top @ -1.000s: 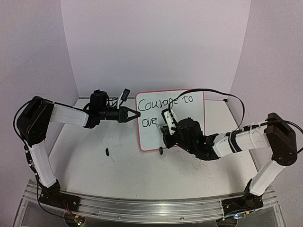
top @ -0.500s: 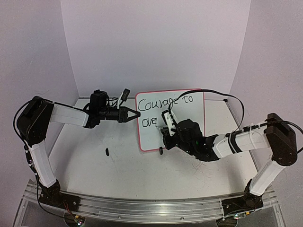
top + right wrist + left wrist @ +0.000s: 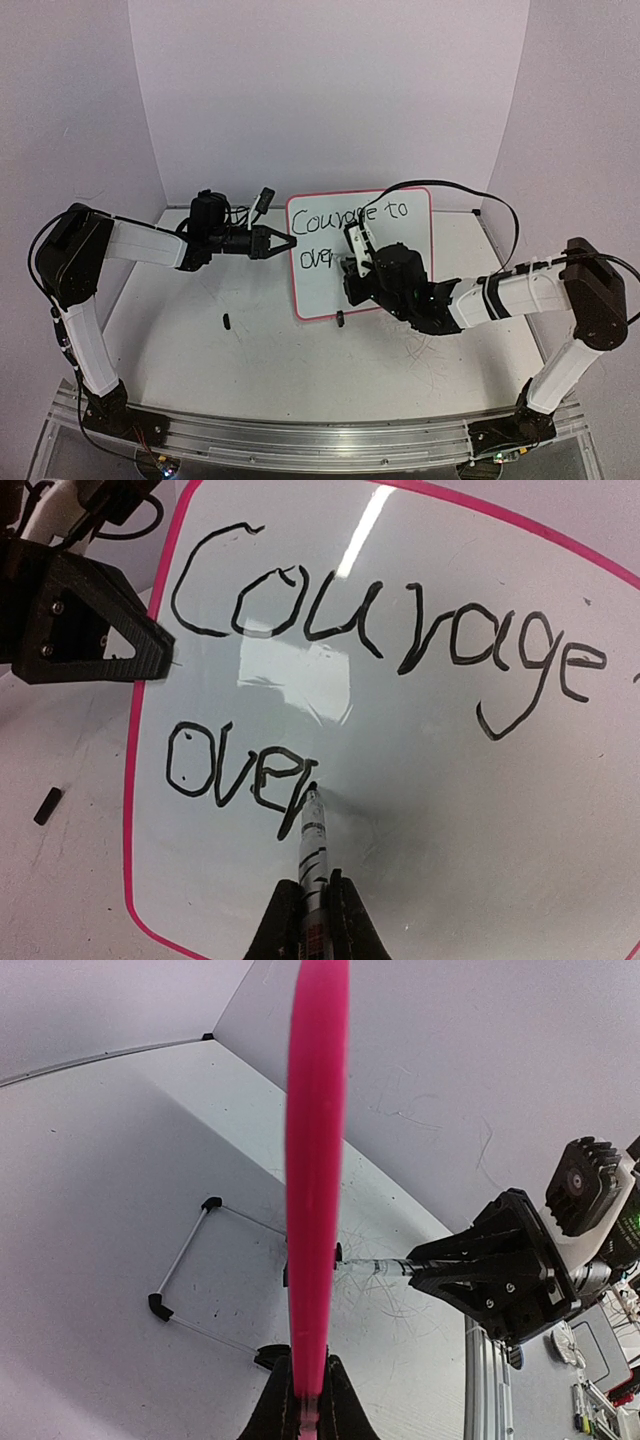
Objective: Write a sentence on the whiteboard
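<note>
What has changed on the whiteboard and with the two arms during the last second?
The marker, held in the right jaws, moved a little to the right along the second line of the whiteboard, and the word there grew from "ove" to "over". The left jaws stayed shut on the board's left edge, and the board itself did not move.

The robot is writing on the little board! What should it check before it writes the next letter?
1. The left gripper is pinching the whiteboard by its pink edge: ok.
2. The right gripper is holding the marker: ok.
3. The marker tip touches the board just after "over": ok.
4. There is blank space to the right of "over" for more words: ok.
5. There is ink left in the marker: cannot tell.
</note>
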Available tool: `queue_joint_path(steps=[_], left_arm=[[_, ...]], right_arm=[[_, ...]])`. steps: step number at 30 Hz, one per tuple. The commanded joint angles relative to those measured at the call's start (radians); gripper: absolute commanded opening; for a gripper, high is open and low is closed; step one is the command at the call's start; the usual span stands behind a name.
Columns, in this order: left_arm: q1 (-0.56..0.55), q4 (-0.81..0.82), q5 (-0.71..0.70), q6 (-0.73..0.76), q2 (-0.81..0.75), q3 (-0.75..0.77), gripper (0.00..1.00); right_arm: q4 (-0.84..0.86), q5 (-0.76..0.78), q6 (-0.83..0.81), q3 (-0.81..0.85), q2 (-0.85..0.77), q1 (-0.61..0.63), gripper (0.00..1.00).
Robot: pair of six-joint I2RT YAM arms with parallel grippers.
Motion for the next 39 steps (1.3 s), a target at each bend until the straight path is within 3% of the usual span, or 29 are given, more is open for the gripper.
queue_joint_path(steps=[1,6,14,25,39], left_arm=[[-0.014,0.019,0.051,0.030,-0.026,0.022,0.00],[-0.014,0.019,0.051,0.031,-0.027,0.022,0.00],[-0.014,0.019,0.049,0.033,-0.023,0.022,0.00],[-0.017,0.019,0.040,0.039,-0.037,0.015,0.00],[-0.017,0.016,0.037,0.041,-0.031,0.017,0.00]], right_arm=[[0.018,0.070,0.002,0.036,0.009,-0.013,0.00],[0.011,0.081,0.017,0.011,-0.033,-0.013,0.00],[0.039,-0.086,-0.013,-0.086,-0.205,-0.020,0.00],[0.007,-0.184,-0.081,-0.045,-0.143,-0.049,0.00],[-0.002,-0.105,-0.027,-0.092,-0.150,-0.049,0.00]])
